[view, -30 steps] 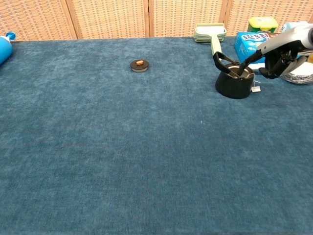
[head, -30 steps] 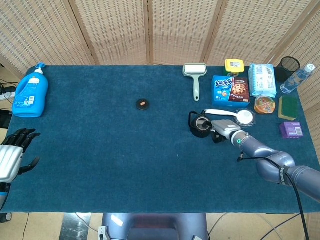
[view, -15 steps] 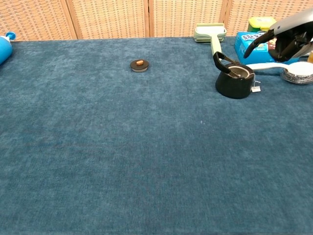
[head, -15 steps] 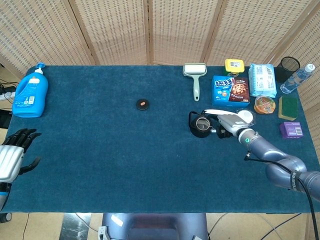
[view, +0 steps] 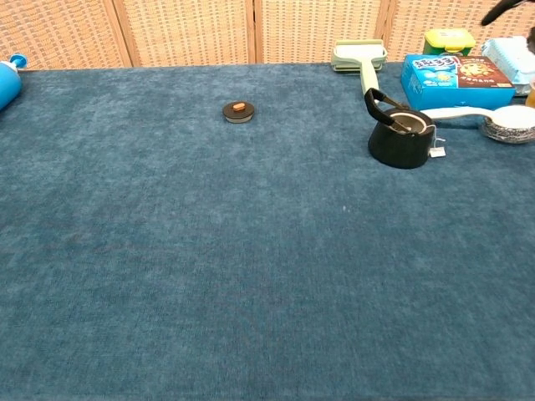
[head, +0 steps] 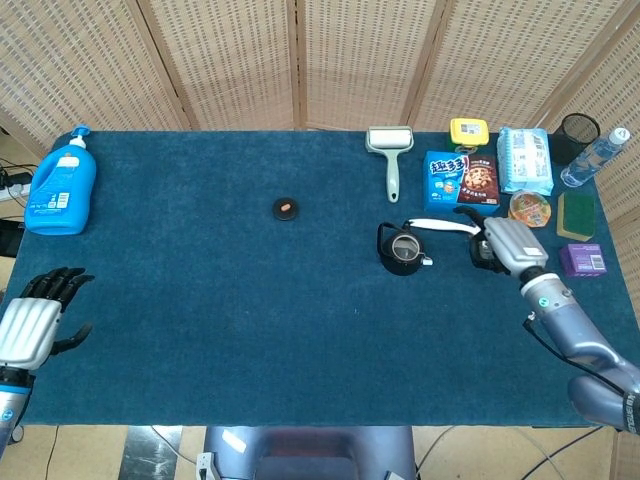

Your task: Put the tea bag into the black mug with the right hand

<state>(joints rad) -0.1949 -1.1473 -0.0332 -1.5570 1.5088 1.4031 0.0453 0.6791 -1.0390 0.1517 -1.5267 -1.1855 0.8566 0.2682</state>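
Note:
The black mug [head: 402, 250] [view: 400, 139] stands right of the table's middle. The tea bag lies inside it, and its white paper tag [view: 436, 152] [head: 427, 262] hangs over the rim on a string. My right hand [head: 505, 244] hovers a short way right of the mug, apart from it and holding nothing, its fingers curled down; the chest view catches only a dark fingertip [view: 500, 10] at the top right corner. At the near left table edge my left hand [head: 35, 316] hovers with its fingers spread and nothing in it.
A small black lid [head: 286, 209] lies left of the mug. Behind and right of the mug are a lint roller [head: 389, 150], a blue cookie box [head: 460, 181], a white scrubbing brush, a wipes pack [head: 524, 158] and a purple box [head: 582, 259]. A blue detergent bottle [head: 61, 184] stands far left.
My right hand has let go of the tea bag over the mug and drawn back to the right and upward, mostly leaving the chest view. The tag now hangs outside the mug.

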